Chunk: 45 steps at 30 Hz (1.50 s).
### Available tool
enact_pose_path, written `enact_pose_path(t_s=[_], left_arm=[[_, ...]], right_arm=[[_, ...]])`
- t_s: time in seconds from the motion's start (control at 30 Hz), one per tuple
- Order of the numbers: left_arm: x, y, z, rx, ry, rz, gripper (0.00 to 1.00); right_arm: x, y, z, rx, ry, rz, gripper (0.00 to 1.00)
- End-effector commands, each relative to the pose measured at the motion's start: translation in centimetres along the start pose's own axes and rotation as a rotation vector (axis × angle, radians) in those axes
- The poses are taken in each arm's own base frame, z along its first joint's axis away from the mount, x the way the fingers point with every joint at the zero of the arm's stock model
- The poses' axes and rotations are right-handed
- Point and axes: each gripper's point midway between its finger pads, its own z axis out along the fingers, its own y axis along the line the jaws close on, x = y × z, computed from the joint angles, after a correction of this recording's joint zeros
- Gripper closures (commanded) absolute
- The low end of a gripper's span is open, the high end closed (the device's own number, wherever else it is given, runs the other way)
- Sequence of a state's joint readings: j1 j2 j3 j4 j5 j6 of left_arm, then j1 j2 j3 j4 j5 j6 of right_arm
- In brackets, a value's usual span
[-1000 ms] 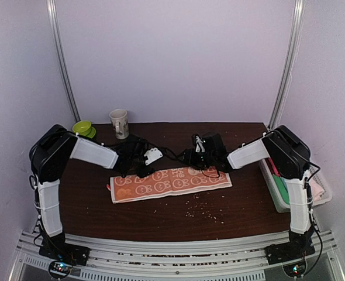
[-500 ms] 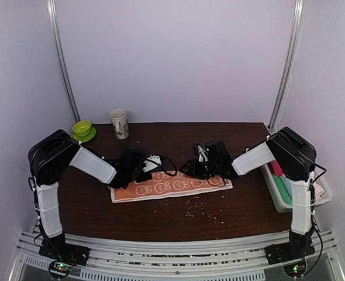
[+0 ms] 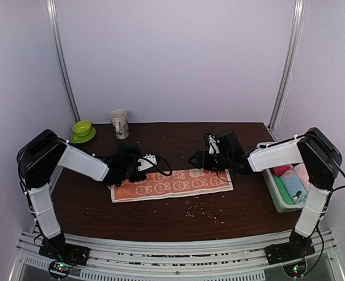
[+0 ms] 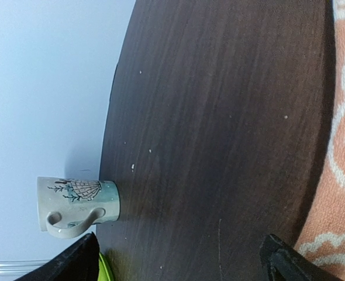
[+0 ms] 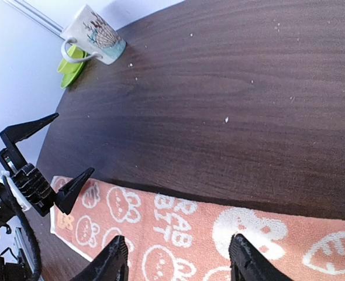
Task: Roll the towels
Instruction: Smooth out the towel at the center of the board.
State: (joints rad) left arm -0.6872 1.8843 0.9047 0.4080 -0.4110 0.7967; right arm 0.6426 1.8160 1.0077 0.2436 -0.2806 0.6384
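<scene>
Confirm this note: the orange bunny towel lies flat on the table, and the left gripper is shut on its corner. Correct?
No. The left gripper is open, not shut on the corner: the left wrist view shows its fingers wide apart with bare table between them. The orange bunny towel does lie flat on the table.

A dark brown wooden table (image 3: 178,137) carries everything. Taking its middle as the clock's centre in the top view, an orange bunny-print towel (image 3: 171,184) lies flat towards 6 o'clock, as a long strip running left to right. Pale crumbs (image 3: 199,209) are scattered at 5 o'clock, just nearer than the towel. A printed mug (image 3: 119,123) stands upright at 11 o'clock by the far edge, with a green dish (image 3: 82,130) just beside it at 10 o'clock. A white bin (image 3: 276,193) sits at 3 o'clock on the right edge.
</scene>
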Motion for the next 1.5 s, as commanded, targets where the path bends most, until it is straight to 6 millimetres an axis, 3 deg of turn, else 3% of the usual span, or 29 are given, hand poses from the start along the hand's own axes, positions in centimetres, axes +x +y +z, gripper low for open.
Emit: enact_pose_path(t_s=[0.0, 0.1, 0.17, 0.3, 0.47, 0.63, 0.77, 0.93, 1.0, 1.03, 1.1, 1.23, 1.33, 1.47], left_arm=[[-4.0, 4.4, -1.4, 0.032, -0.107, -0.096, 0.02], [-6.7, 5.6, -2.0, 0.104, -0.169, -0.167, 0.02], [-8.5, 4.8, -2.3, 0.183, -0.209, -0.198, 0.02], [-11.2, 1.4, -2.6, 0.308, -0.257, -0.198, 0.04], [-12.0, -3.6, -0.9, 0.422, -0.212, -0.178, 0.13], [-11.2, -7.6, -0.5, 0.519, -0.182, -0.152, 0.27], [-9.2, -10.1, -1.0, 0.578, -0.133, -0.1, 0.33], [-6.6, -12.5, -2.6, 0.658, -0.09, -0.036, 0.3], [-5.9, -13.1, -3.6, 0.693, -0.092, -0.015, 0.23], [-5.6, -13.4, -4.0, 0.709, -0.093, -0.007, 0.16], [-5.2, -13.7, -5.0, 0.739, -0.102, 0.0, 0.03], [-4.3, -13.4, -6.0, 0.738, -0.084, 0.003, 0.02], [-2.9, -12.5, -5.5, 0.677, -0.023, -0.013, 0.02], [-0.8, -9.3, -3.9, 0.568, 0.073, -0.108, 0.02]], right_arm=[[-2.6, -1.4, -1.4, 0.084, -0.077, -0.018, 0.41], [-2.6, -2.8, -0.8, 0.103, -0.08, 0.009, 0.43], [-2.3, -3.5, -0.1, 0.098, -0.075, 0.03, 0.45], [-0.8, -5.3, 1.5, 0.114, -0.037, 0.069, 0.47], [0.3, -7.0, 2.0, 0.115, -0.018, 0.112, 0.54], [1.2, -8.6, 1.5, 0.158, -0.004, 0.115, 0.57], [1.3, -10.0, 0.7, 0.2, -0.009, 0.121, 0.58], [0.8, -11.6, -0.2, 0.272, -0.03, 0.11, 0.58], [0.8, -12.3, -0.3, 0.296, -0.032, 0.111, 0.58], [0.9, -12.8, -0.4, 0.309, -0.029, 0.112, 0.58], [0.8, -13.2, -0.5, 0.323, -0.031, 0.112, 0.57], [0.7, -13.4, -1.1, 0.34, -0.04, 0.1, 0.57], [0.3, -13.1, -1.8, 0.34, -0.051, 0.089, 0.55], [-1.0, -11.2, -2.8, 0.288, -0.076, 0.063, 0.51]])
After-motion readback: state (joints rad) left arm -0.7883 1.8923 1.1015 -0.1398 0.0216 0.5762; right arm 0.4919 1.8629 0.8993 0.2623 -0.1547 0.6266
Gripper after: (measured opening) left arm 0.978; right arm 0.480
